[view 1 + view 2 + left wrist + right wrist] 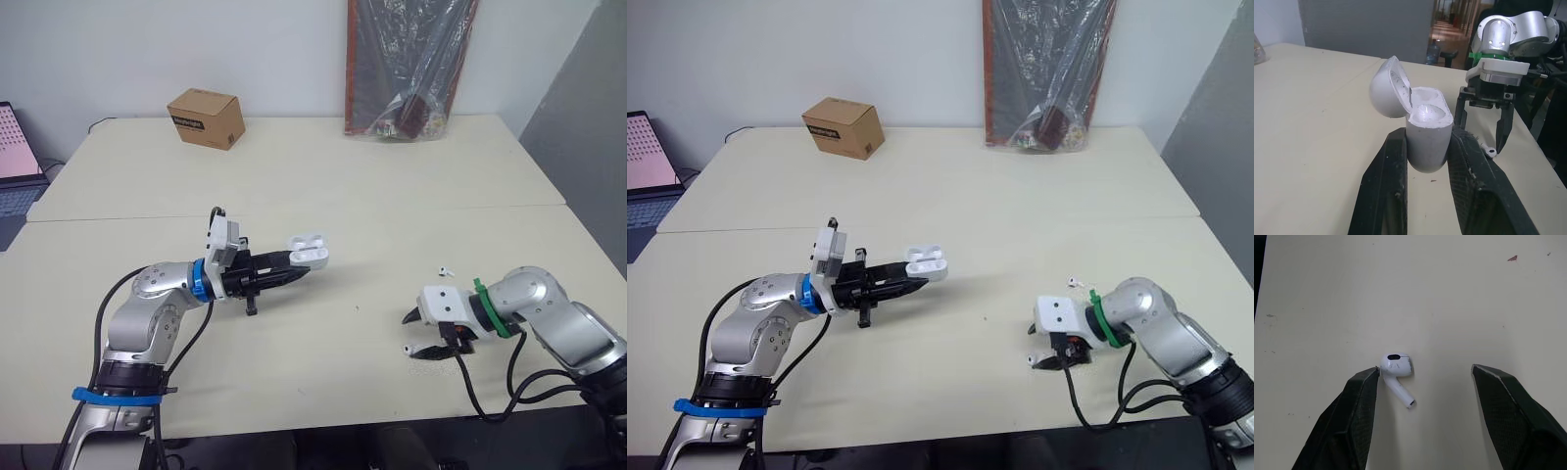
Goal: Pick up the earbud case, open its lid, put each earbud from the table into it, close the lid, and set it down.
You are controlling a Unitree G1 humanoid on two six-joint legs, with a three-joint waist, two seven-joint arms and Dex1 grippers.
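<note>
My left gripper (300, 270) is shut on the white earbud case (309, 251) and holds it above the middle of the table. The case's lid stands open and both sockets look empty (1426, 105); my fingers (1382, 196) clamp its lower body. My right gripper (413, 335) is open, low over the table at the front right. One white earbud (1396, 367) lies on the table between its fingers, touching the tip of one finger (1359, 406). A second earbud (447, 267) lies on the table a little beyond the right gripper.
A cardboard box (207, 117) stands at the back left. A plastic bag with dark contents (407, 69) leans on the wall at the back. A laptop (15, 166) sits off the table's left edge. The table's right edge (588, 235) is near my right arm.
</note>
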